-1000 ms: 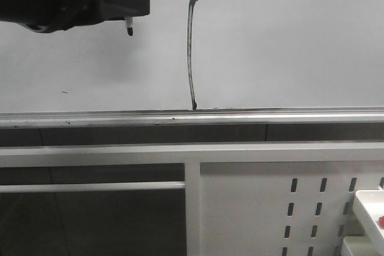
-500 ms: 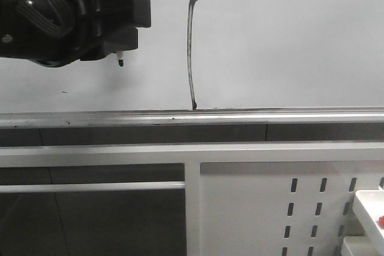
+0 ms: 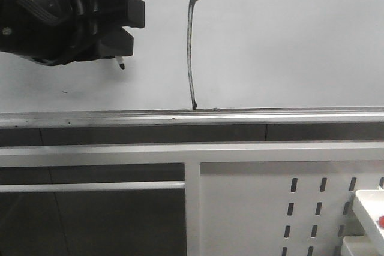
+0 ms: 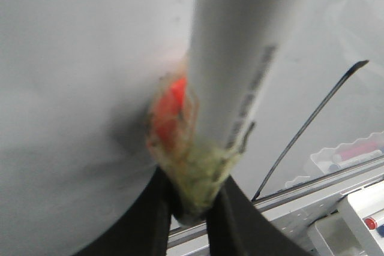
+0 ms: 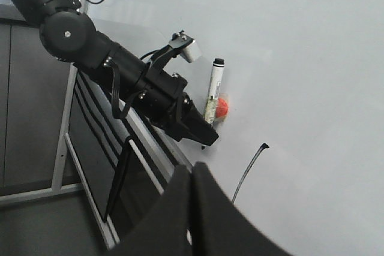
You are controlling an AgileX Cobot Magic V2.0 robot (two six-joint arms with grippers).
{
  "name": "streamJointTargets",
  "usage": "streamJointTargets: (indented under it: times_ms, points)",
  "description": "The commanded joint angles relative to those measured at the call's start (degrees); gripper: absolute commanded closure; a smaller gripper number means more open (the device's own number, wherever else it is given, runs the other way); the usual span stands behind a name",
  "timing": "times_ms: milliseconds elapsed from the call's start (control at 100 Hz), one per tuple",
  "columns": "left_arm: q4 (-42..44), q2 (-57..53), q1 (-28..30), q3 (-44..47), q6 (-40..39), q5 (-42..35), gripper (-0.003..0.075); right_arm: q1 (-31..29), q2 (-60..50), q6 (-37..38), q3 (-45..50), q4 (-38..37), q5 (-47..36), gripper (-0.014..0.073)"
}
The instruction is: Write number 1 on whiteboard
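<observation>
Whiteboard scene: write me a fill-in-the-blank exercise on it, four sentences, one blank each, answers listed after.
1. The left gripper is shut on a ____.
2. In the front view, the number 1 stands to the ____ of the marker.
3. The foot of the stroke ends just above the whiteboard's silver ____.
4. The right gripper's jaws are ____, with nothing between them.

Missing words: marker; right; rail; shut
</observation>
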Motion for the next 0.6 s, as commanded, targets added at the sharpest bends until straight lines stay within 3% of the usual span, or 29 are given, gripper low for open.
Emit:
streamJointTargets:
  times_ms: [0,420,590]
  points:
    - [-0.6,-1.5,0.7,-2.4,-0.7,-5.0,0.074,-0.3,0.5,0.3,-1.4,2.2,-4.3,0.0643]
    - [-0.2,-1.5,1.0,-2.4,-0.7,-2.4,0.074,-0.3,0.5,0.3,-1.4,2.8,-4.3,0.0643]
    - [2.0,-1.6,2.0,-4.3,-0.7,5.0,0.074,-0.3,0.5,0.3,-1.4,3.1,-4.3,0.0643]
